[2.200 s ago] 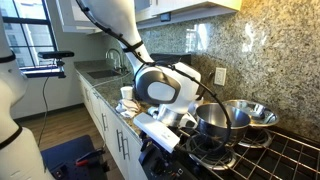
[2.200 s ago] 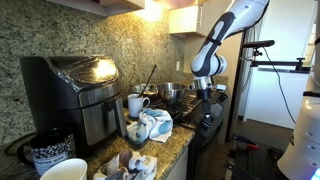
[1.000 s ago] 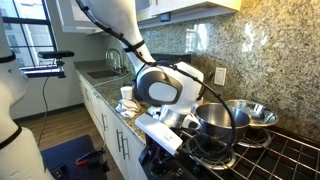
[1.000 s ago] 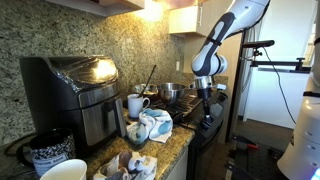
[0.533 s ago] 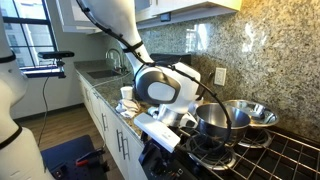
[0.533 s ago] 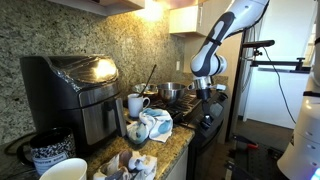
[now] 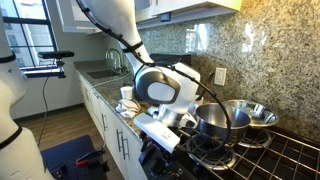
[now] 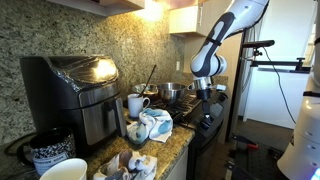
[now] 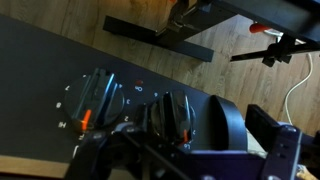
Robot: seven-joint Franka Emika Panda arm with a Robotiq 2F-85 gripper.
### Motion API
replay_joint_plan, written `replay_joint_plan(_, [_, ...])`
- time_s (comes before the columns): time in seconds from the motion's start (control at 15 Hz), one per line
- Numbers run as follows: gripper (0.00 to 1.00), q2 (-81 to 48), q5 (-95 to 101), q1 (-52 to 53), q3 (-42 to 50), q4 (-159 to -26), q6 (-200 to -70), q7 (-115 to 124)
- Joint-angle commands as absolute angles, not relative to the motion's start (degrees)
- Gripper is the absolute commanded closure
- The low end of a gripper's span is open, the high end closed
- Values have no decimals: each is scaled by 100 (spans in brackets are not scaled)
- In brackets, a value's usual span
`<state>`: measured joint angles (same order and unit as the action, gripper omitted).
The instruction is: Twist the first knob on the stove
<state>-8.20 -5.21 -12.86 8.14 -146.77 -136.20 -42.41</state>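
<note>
The black stove shows in both exterior views [image 7: 292, 156] [image 8: 207, 127], with grid grates on top. In the wrist view its dark control panel [image 9: 40, 75] carries two knobs with orange marks: one on the left [image 9: 97, 100] and one nearer the middle [image 9: 170, 117]. My gripper [image 9: 245, 130] is close against the panel, with a finger on either side of the middle knob. Its two dark fingers stand apart with the panel showing between them and nothing held. In the exterior views the gripper [image 7: 166, 126] [image 8: 207, 98] hangs at the stove's front edge.
A steel pot [image 7: 214, 121] and a steel bowl [image 7: 252, 112] sit on the grates. The granite counter holds a mug [image 8: 135, 105], a crumpled cloth [image 8: 153, 126] and a black air fryer [image 8: 75, 90]. A sink [image 7: 103, 72] lies further along.
</note>
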Motion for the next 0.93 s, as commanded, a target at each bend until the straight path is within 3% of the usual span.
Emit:
replay_joint_plan(0.0, [0, -762, -499, -1285, 811, -14739, -13582, -4150])
replay_joint_plan(0.73, [0, -785, -496, -1277, 794, -14745, -13601, -4153])
replay_joint_plan(0.87, [12, -794, -494, -1274, 790, -14737, -13600, -4156])
